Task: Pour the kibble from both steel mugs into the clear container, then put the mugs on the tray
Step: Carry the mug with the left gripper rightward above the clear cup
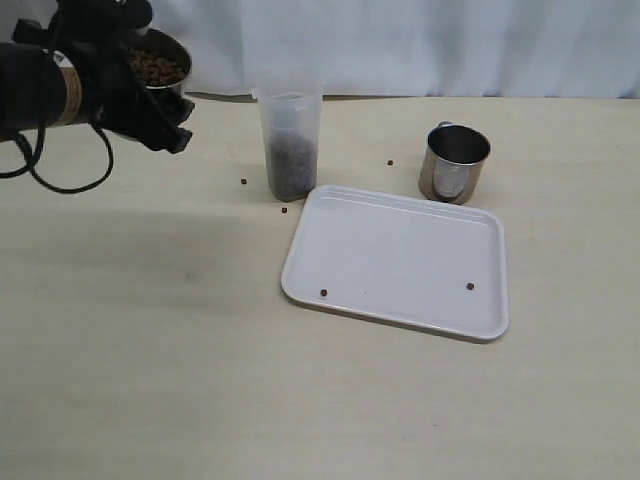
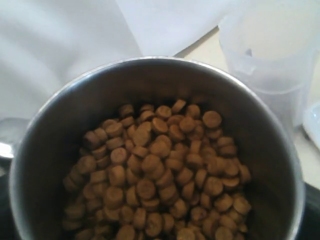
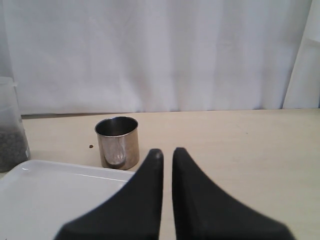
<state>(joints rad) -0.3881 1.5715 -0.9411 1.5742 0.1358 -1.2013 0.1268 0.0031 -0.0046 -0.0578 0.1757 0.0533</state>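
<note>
One steel mug (image 1: 160, 70), full of brown kibble (image 2: 160, 170), hangs in the air at the far left, and my left gripper (image 1: 150, 100) is shut on it. Its wall (image 2: 150, 75) fills the left wrist view, upright, with the clear container (image 2: 270, 55) just beyond the rim. The clear container (image 1: 290, 145) stands mid-table, about half full of kibble (image 1: 291, 168). The second steel mug (image 1: 453, 163) stands beyond the tray's far right corner and looks empty. The white tray (image 1: 400, 240) lies flat. My right gripper (image 3: 166, 152) is shut on nothing, high over the tray's edge (image 3: 50, 200), facing the second mug (image 3: 117, 142).
Loose pellets lie on the table near the container (image 1: 243, 182) and by the second mug (image 1: 389, 162). Two more rest on the tray (image 1: 323, 293) (image 1: 470, 286). A white curtain closes off the back. A black cable (image 1: 70, 180) loops under the left arm.
</note>
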